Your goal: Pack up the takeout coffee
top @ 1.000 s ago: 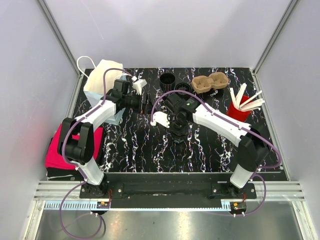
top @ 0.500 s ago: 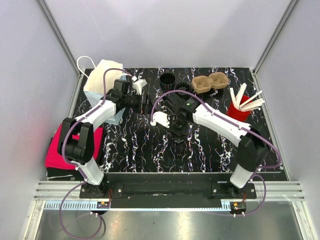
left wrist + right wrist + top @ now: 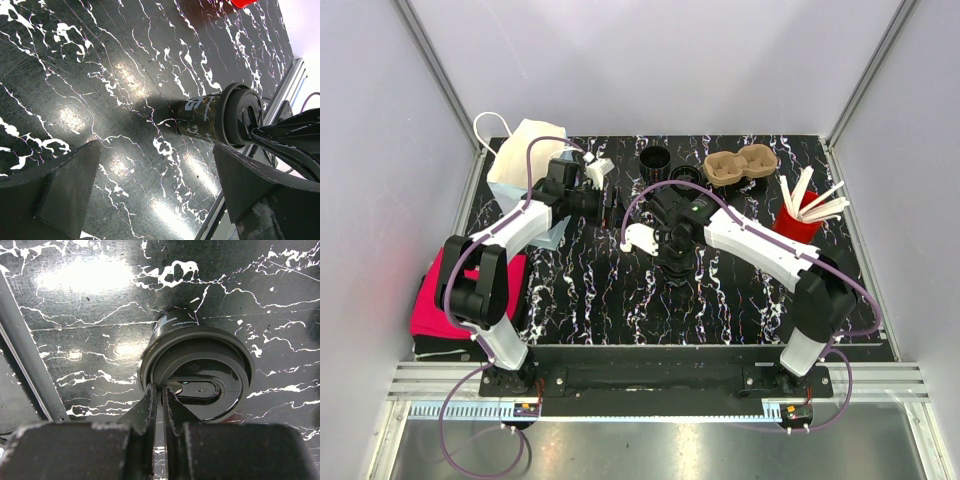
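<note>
A black takeout cup with a black lid [image 3: 678, 270] stands upright on the marble table, near the middle. My right gripper [image 3: 675, 258] is right above it. In the right wrist view my right gripper [image 3: 160, 390] is shut on the near rim of the lid [image 3: 210, 375]. My left gripper [image 3: 605, 200] hovers left of the cup, apart from it. In the left wrist view my left gripper [image 3: 157, 165] is open wide and empty, and the cup [image 3: 210, 117] shows ahead. A brown cardboard cup carrier [image 3: 741, 165] lies at the back.
An open black cup and a black lid are at the back, left of the carrier. A red cup of wooden stirrers [image 3: 800, 215] is at the right. A white bag [image 3: 520, 160] stands at the back left, and a pink cloth [image 3: 430, 305] lies at the left edge.
</note>
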{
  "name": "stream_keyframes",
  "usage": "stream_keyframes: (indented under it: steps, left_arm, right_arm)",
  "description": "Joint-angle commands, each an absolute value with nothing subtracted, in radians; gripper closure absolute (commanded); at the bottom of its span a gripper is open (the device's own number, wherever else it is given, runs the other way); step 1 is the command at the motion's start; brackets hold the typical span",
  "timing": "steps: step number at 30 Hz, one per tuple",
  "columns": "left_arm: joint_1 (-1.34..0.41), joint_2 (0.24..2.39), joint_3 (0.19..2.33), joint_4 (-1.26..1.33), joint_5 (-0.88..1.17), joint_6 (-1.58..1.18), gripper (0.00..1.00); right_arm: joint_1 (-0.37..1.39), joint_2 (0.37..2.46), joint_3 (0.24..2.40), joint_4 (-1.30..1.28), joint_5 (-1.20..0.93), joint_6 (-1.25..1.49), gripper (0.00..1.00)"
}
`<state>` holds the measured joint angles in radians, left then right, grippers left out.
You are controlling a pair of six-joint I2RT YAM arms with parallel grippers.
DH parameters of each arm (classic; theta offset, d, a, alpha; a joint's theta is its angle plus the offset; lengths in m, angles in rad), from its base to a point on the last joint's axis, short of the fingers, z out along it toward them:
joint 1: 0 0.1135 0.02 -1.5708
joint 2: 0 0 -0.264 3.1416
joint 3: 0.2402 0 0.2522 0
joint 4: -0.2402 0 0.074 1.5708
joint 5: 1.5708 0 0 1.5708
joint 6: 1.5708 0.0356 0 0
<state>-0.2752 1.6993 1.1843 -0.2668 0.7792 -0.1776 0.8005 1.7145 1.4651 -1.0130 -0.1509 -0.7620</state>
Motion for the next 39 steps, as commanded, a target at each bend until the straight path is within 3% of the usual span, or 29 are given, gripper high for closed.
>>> stream_keyframes:
  steps: [1,39]
  left_arm:
    - [-0.272,1.697,1.181,-0.216,0.799,-0.178,0.01]
    - [-0.272,1.698,1.18,-0.215,0.799,-0.181,0.01]
  right_arm:
    - [0.813,1.726,1.471,-0.986,-0.161,-0.758,1.0]
    - [0.815,1.693,1.476,-1.017,-0.204,-0.758,1.0]
